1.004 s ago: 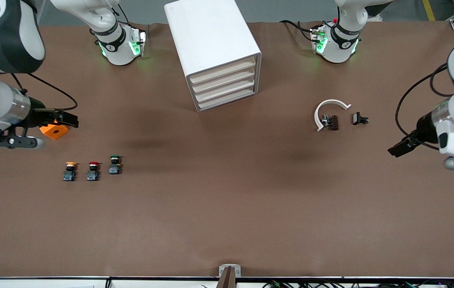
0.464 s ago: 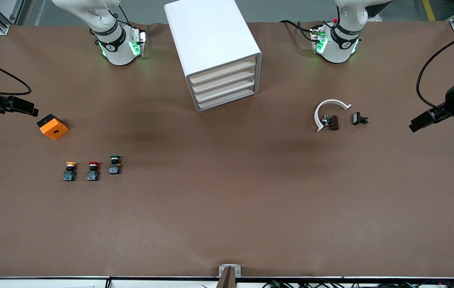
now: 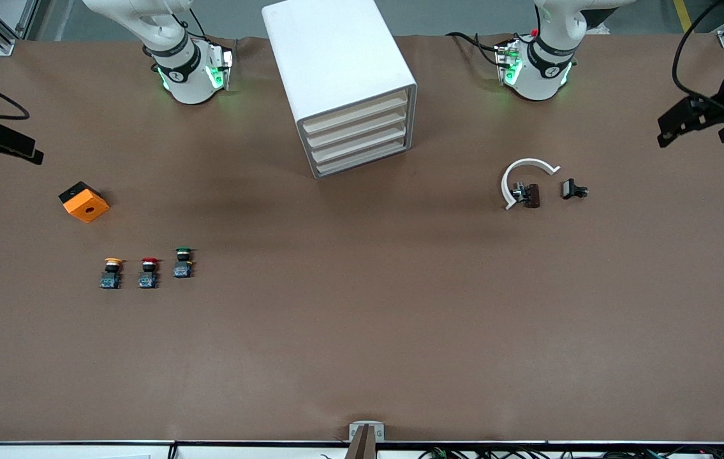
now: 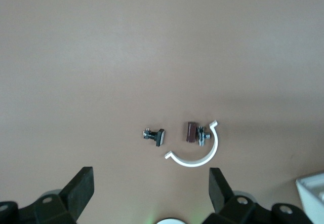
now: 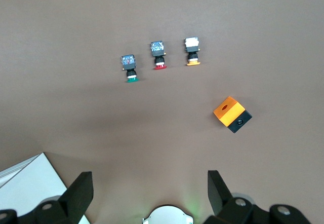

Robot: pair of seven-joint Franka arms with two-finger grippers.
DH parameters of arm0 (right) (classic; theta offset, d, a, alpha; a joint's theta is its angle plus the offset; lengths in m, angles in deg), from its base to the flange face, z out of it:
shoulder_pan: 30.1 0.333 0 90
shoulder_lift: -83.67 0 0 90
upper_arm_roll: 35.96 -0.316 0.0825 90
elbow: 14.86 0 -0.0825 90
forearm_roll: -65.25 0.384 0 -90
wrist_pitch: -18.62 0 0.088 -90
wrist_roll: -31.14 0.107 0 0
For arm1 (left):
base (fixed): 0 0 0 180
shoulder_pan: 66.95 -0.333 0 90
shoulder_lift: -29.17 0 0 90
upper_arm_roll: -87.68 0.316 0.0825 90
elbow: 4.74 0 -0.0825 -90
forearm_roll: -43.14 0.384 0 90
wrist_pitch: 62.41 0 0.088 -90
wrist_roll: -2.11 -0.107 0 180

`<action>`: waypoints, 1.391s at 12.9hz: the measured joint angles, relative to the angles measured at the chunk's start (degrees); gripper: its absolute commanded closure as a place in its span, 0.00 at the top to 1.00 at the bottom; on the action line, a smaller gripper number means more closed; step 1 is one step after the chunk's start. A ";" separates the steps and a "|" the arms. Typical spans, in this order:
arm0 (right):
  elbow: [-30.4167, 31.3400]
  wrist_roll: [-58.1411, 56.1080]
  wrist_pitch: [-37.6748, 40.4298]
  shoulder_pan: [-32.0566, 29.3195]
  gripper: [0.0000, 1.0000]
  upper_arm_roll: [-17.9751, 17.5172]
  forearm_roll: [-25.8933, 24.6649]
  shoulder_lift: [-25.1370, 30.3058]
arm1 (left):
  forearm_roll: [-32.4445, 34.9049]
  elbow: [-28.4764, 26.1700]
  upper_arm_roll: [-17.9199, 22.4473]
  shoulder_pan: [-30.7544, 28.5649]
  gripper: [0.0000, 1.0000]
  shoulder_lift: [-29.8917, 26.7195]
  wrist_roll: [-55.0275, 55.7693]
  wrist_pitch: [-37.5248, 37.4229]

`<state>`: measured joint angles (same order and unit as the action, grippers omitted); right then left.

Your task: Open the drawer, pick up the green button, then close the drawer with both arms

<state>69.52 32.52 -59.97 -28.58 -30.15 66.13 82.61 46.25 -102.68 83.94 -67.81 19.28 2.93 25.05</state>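
Note:
The white cabinet (image 3: 336, 70) stands between the two arm bases, and all of its drawers (image 3: 356, 137) are shut. The green-capped button (image 3: 183, 262) lies on its side on the table toward the right arm's end, nearer the front camera than the cabinet; the right wrist view shows the button (image 5: 130, 68) too. My right gripper (image 3: 1, 141) hangs open and empty over the table's edge at that end, apart from everything. In its own view the right gripper (image 5: 149, 189) holds nothing. My left gripper (image 3: 687, 119) is open and empty over the other end's edge, and its wrist view shows the left gripper (image 4: 150, 189) bare.
A red-capped button (image 3: 149, 272) and a yellow-capped one (image 3: 111, 273) lie in a row beside the green one. An orange box (image 3: 84, 202) lies farther from the camera than these. Toward the left arm's end lie a white curved clamp (image 3: 523, 176), a brown block (image 3: 531, 195) and a black bolt (image 3: 573, 189).
Both arms have drawn back toward the table's ends and toward their bases. The right gripper has left the spot over the orange box. Nothing on the table moved.

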 measured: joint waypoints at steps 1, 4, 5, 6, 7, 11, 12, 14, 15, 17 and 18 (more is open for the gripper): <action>1.32 -0.26 -1.32 0.00 1.00 0.00 0.00 1.39 | 0.00 -1.55 1.09 1.52 1.00 -1.54 -1.12 -0.06; 4.63 -0.76 -4.33 0.00 1.00 -0.04 0.00 4.38 | 0.00 -4.99 2.27 3.95 1.00 -4.06 -1.65 0.06; 4.81 -0.77 -4.74 0.00 1.00 -0.07 0.01 4.62 | 0.00 -5.49 2.27 4.15 1.00 -4.14 -1.65 0.39; 4.82 -0.78 -5.24 0.00 1.00 -0.12 0.01 4.65 | 0.00 -5.80 2.27 4.19 1.00 -4.09 -1.65 0.90; 4.84 -0.79 -5.79 0.00 1.00 -0.17 0.01 4.64 | -0.05 -5.88 2.32 4.18 1.00 -3.98 -1.65 1.33; 4.67 -0.79 -6.48 0.00 1.00 -0.22 0.01 4.73 | -0.24 -4.62 2.93 3.92 1.00 -1.92 -1.63 2.38; 4.66 -0.79 -6.48 0.00 1.00 -0.22 0.01 4.79 | -0.28 -3.88 2.96 3.92 1.00 -0.84 -1.55 2.50; 4.65 -0.79 -6.53 0.00 1.00 -0.23 0.01 4.85 | -0.59 -2.18 2.97 3.91 1.00 1.12 -0.98 2.62; 4.61 -0.79 -6.55 0.00 1.00 -0.23 0.01 4.85 | -1.30 -1.41 2.99 3.88 1.00 1.73 -0.67 2.63; 4.56 -0.82 -6.55 0.00 1.00 -0.30 0.01 4.85 | -2.74 -0.68 3.08 3.64 1.00 2.10 0.29 2.63; 4.53 -0.82 -6.61 0.00 1.00 -0.35 0.01 4.85 | -2.88 -0.54 3.16 3.48 1.00 2.10 0.48 2.58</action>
<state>74.05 31.70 -66.58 -28.58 -30.50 66.14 87.45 43.37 -103.22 87.10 -64.33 21.39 3.41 27.63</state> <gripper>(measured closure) 0.000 0.000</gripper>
